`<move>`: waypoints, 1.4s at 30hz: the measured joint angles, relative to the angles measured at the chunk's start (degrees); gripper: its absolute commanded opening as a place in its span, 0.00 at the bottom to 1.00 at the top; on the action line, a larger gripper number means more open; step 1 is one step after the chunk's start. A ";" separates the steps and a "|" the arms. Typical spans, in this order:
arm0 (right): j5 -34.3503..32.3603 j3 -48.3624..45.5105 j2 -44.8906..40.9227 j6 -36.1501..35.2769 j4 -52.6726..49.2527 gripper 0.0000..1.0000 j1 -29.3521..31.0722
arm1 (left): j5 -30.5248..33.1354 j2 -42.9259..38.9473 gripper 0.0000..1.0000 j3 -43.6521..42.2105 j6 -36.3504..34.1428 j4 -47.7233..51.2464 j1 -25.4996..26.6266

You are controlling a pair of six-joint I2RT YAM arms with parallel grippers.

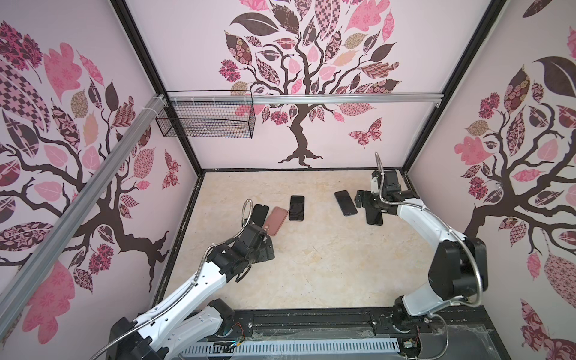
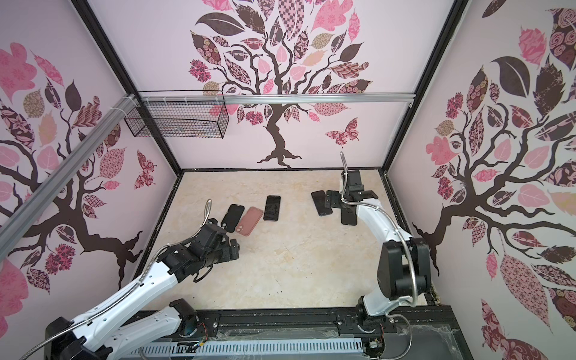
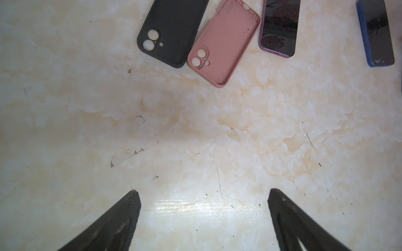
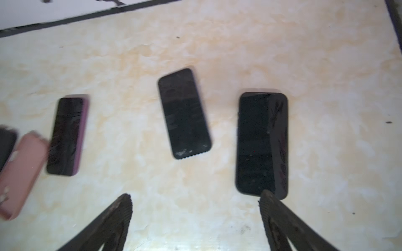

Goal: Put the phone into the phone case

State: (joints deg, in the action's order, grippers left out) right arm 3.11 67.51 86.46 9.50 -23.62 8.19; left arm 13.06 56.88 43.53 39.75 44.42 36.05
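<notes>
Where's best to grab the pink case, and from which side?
Probably from above: pinch the pink case by its raised wall on the long side away from the black case. It lies flat, hollow up, and the black case crowds its other side.

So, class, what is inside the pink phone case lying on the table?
Nothing: the pink phone case lies open side up, empty, the table showing through its camera cut-outs. What lies beneath its floor is covered.

Left gripper (image 3: 203, 192) and right gripper (image 4: 195, 194) both spread wide, empty
</notes>
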 measured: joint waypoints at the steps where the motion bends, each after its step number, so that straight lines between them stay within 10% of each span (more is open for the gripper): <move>1: 0.17 -2.08 -2.54 0.44 0.74 0.94 0.96 | -0.04 1.27 0.94 0.42 -0.22 -0.63 -0.33; 19: 6.64 -23.26 -26.45 3.15 1.97 0.94 11.04 | 2.12 24.74 0.77 10.16 4.50 -8.52 -5.20; 42: 9.79 -24.11 -28.24 2.97 1.60 0.94 11.04 | 3.56 45.97 0.45 20.06 14.12 -9.62 -8.17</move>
State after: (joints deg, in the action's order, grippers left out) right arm 12.91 43.40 58.22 12.47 -22.02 19.22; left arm 16.62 102.85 63.59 53.87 34.81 27.88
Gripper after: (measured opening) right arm 0.939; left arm 0.457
